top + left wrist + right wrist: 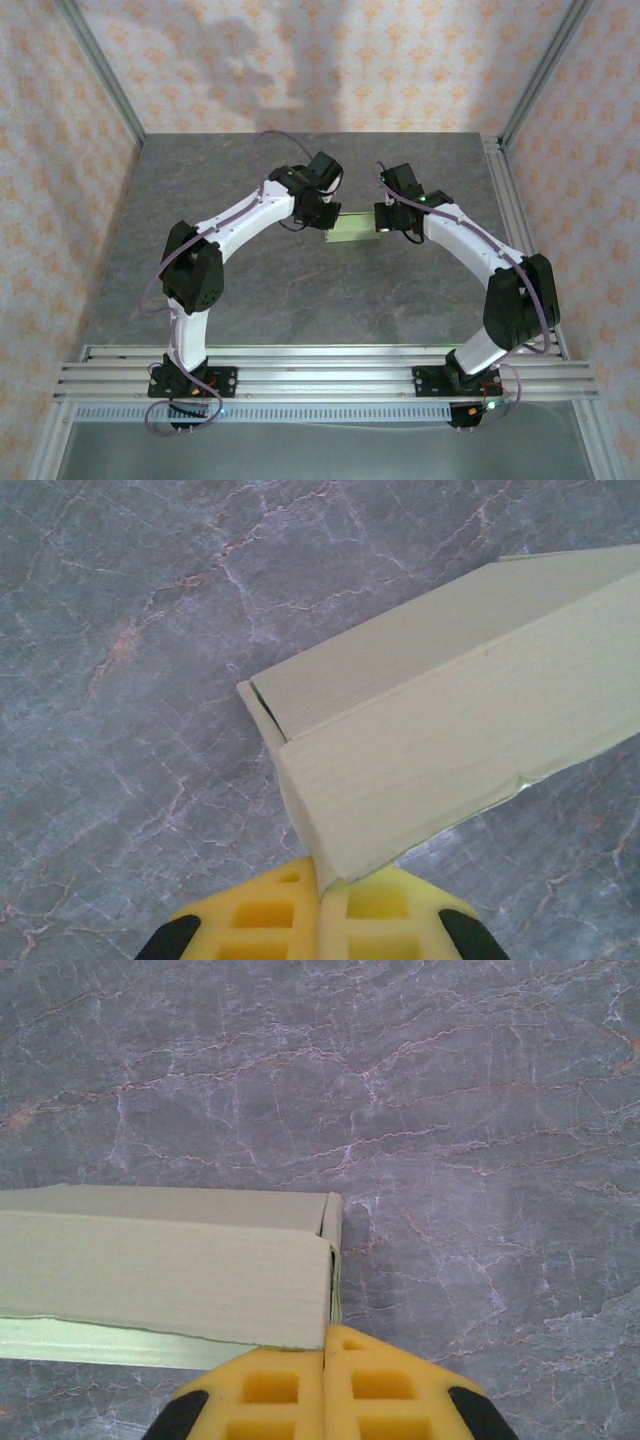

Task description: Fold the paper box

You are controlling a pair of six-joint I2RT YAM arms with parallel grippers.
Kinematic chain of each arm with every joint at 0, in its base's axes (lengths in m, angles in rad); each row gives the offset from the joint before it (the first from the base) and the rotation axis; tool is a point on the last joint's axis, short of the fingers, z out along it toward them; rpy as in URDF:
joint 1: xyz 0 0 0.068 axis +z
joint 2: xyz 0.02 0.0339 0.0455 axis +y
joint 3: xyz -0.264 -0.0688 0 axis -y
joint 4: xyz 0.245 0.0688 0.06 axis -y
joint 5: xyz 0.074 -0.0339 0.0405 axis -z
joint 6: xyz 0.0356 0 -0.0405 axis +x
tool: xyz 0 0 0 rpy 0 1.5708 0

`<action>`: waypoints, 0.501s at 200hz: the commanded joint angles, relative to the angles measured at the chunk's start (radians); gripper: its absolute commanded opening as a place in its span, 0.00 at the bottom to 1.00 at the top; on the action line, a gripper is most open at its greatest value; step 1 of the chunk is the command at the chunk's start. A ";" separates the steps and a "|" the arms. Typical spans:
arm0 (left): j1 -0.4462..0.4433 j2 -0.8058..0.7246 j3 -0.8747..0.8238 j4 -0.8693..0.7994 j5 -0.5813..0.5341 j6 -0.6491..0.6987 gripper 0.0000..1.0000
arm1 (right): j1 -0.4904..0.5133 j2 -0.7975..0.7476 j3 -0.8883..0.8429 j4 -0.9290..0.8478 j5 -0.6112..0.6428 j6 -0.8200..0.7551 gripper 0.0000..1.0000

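Seemingly the folding is well under way: the box (352, 228) is seen not as a flat sheet but as a long, narrow body with its walls raised, held over the middle of the table (300, 300) between the two arms. The left gripper (320, 888) is closed, its yellow pads pinched on a thin card edge at the box's left end corner. The right gripper (327, 1348) is likewise closed, with the card at the right end nipped between its pads. At the left end a dark slit is shown where an end flap meets the wall, so that corner is judged not fully seated. In the right wrist view a paler strip juts out beneath the wall, which suggests a layer left to be tucked. Whether the ends are locked cannot be told
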 commanded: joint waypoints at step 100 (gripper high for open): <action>0.065 -0.004 0.070 -0.048 0.187 -0.124 0.00 | 0.002 0.035 0.051 -0.082 0.041 -0.017 0.04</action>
